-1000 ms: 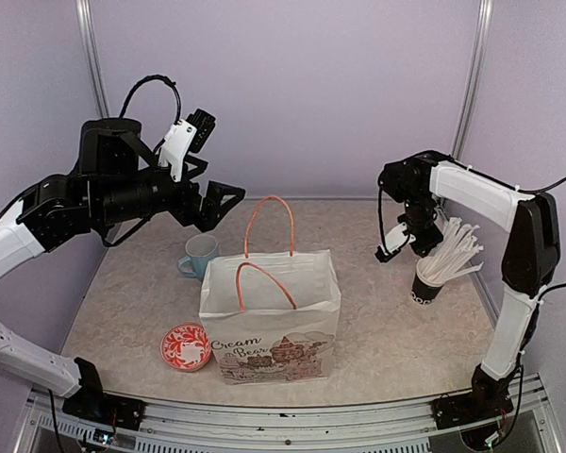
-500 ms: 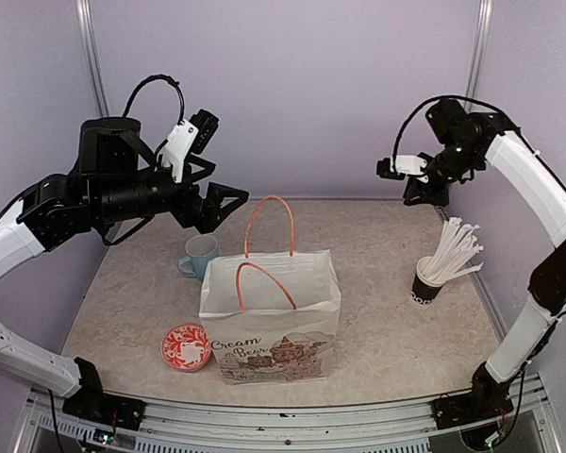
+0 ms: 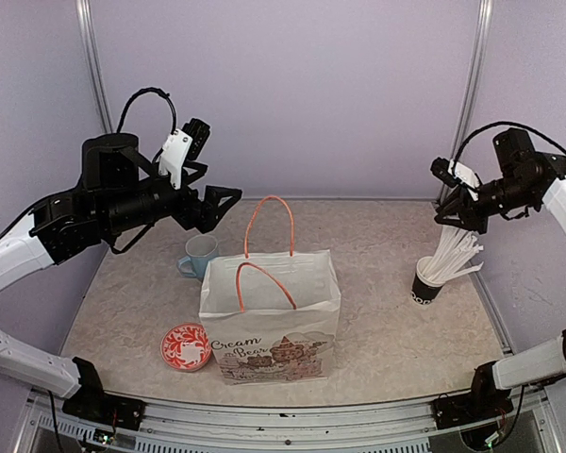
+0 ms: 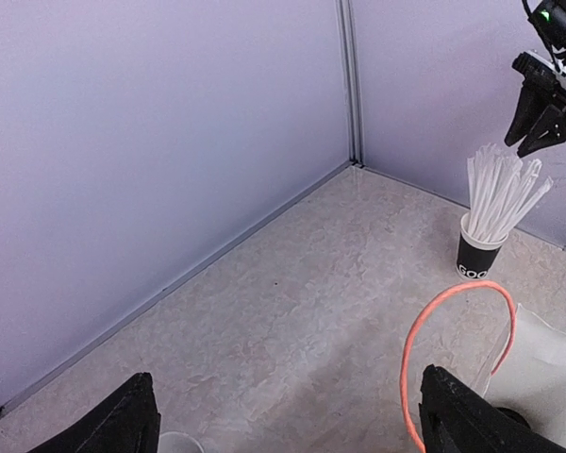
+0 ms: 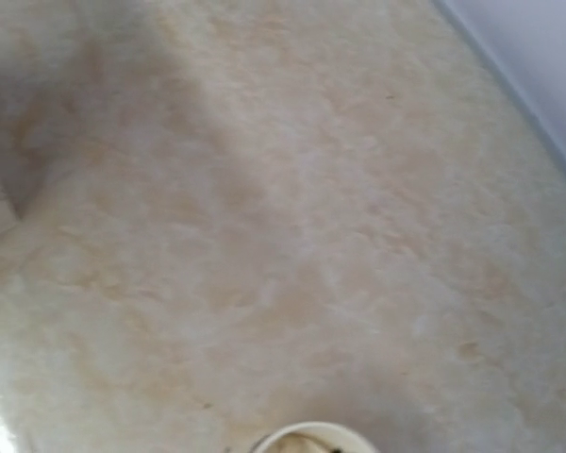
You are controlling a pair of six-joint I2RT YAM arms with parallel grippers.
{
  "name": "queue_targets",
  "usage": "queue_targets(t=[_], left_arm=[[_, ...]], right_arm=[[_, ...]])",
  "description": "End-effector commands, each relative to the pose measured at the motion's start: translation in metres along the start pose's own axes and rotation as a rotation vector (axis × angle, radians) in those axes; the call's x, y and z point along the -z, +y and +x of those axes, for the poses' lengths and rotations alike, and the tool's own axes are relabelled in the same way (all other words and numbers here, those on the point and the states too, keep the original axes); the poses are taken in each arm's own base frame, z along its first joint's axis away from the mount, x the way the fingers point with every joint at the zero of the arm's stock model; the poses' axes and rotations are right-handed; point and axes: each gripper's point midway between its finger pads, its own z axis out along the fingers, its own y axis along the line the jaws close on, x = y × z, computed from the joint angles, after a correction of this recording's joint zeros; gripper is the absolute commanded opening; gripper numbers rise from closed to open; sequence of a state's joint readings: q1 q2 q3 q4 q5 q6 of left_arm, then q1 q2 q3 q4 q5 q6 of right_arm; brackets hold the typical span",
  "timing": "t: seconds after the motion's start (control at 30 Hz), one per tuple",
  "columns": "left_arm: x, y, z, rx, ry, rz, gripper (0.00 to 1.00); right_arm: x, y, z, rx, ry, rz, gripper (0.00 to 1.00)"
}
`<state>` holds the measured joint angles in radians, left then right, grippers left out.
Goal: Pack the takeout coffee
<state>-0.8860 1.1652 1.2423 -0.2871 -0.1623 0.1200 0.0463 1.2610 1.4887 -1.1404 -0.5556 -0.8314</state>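
Note:
The takeout coffee shows only by its black lid, inside the bag in the left wrist view. A white paper bag (image 3: 274, 311) with orange handles stands upright at the table's front centre; its handle (image 4: 453, 311) also shows in the left wrist view. My left gripper (image 3: 212, 193) hangs in the air behind the bag's left side, open wide and empty, both fingertips at the bottom corners of its wrist view (image 4: 288, 425). My right gripper (image 3: 453, 203) hovers just above the straws at the right; seen from the left wrist (image 4: 538, 132) its jaws stand a little apart, nothing between them. Its own wrist view shows no fingers.
A black cup (image 3: 424, 288) full of white straws (image 3: 453, 250) stands at the right. A light blue mug (image 3: 200, 253) sits behind the bag's left corner, and a red patterned saucer (image 3: 186, 345) lies at front left. A pale round rim (image 5: 311, 439) shows blurred in the right wrist view.
The right arm rose from low beside the straw cup, swung high at the back, then moved right to hover over the straws. The left gripper shifted slightly left.

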Motion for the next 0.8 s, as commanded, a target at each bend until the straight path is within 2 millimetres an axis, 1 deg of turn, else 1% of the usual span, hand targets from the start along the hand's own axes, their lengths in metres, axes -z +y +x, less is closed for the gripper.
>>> queue_targets(t=[0.0, 0.2, 0.5, 0.57, 0.77], left_arm=[[0.011, 0.009, -0.02, 0.027, -0.105, -0.032, 0.93], [0.009, 0.006, -0.018, 0.043, -0.105, -0.015, 0.93], [0.008, 0.003, -0.017, 0.052, -0.104, 0.002, 0.93], [0.007, 0.002, -0.016, 0.052, -0.101, 0.006, 0.93], [0.005, 0.0, -0.012, 0.055, -0.092, 0.018, 0.93]], right_arm=[[0.008, 0.021, 0.008, -0.037, -0.015, -0.024, 0.21], [0.008, 0.019, 0.031, -0.056, 0.068, 0.053, 0.22], [-0.001, 0.021, 0.076, -0.091, 0.236, 0.09, 0.23], [-0.003, 0.02, 0.081, -0.09, 0.254, 0.1, 0.23], [-0.006, 0.018, 0.083, -0.089, 0.253, 0.105, 0.24]])
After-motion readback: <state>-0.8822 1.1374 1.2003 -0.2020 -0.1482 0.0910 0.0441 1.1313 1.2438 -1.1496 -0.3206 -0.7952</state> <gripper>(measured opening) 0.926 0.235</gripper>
